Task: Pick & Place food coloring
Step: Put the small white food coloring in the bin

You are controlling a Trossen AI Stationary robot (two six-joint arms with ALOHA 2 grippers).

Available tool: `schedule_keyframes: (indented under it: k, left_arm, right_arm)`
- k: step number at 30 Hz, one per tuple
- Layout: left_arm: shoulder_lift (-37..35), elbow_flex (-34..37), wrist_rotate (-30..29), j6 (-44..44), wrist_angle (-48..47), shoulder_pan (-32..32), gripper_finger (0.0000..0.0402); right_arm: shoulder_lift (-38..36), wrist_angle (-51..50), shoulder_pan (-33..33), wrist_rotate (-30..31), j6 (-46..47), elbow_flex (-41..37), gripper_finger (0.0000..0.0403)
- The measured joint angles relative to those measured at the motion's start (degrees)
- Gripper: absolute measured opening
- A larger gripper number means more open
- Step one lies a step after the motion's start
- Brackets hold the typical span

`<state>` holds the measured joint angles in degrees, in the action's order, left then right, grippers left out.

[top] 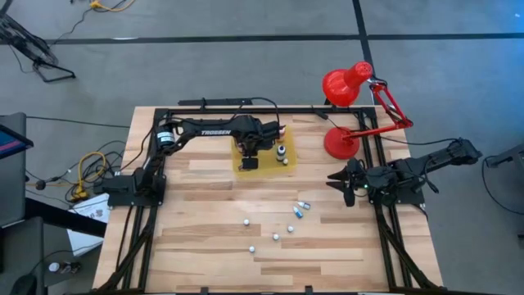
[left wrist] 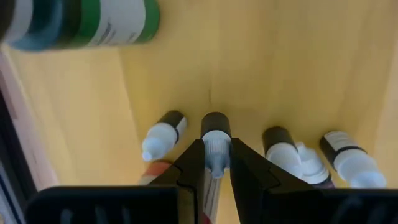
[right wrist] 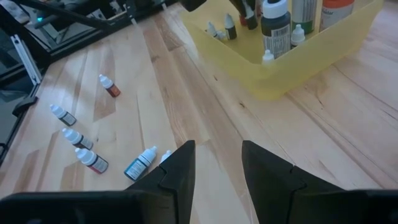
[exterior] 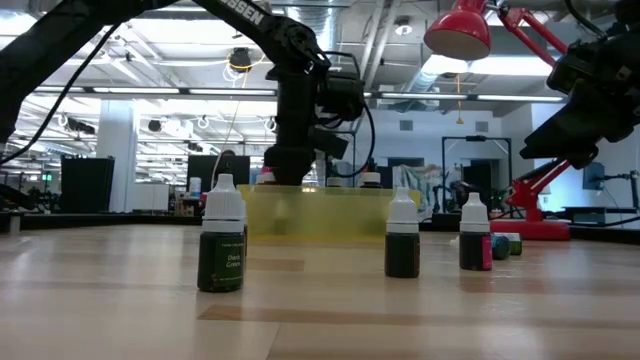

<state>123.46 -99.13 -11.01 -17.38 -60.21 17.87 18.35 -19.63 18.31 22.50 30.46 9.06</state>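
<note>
A yellow tray (top: 266, 168) lies at the far middle of the table and holds several small food coloring bottles (left wrist: 163, 134). My left gripper (left wrist: 216, 163) reaches down into it, shut on one small dark bottle with a white cap (left wrist: 216, 127). Loose bottles (top: 297, 211) lie and stand on the wood nearer the front; three stand close in the low view (exterior: 222, 250). My right gripper (right wrist: 217, 162) waits open at the table's right side (top: 344, 182), with nothing between its fingers. My left gripper pinches the bottle's white ribbed cap (left wrist: 216, 148) between its two fingers, coming from above and pointing steeply down. The bottle stands upright below the fingers, its dark body in line with the neighbouring bottles. Whether its base touches the tray floor I cannot tell.
A red desk lamp (top: 348, 86) stands at the far right corner, its base (top: 340, 143) next to the tray. A larger green-labelled bottle (left wrist: 93, 25) is in the tray beyond the held one. Bare wood lies along the table's left and near parts.
</note>
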Motion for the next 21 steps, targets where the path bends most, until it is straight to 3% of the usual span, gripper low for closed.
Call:
schedule_keyframes:
  k: [6, 21]
  left_arm:
    - [0.0, 0.0, 0.0, 2.0, -1.4, 0.2, 0.0057]
    - [0.0, -0.1, -0.1, 7.6, -1.3, 0.2, 0.0145]
  right_arm:
    - [0.0, 0.0, 0.0, 0.0, 0.0, 0.0, 0.0122]
    - [0.0, 0.0, 0.0, 0.0, 0.0, 0.0, 0.0122]
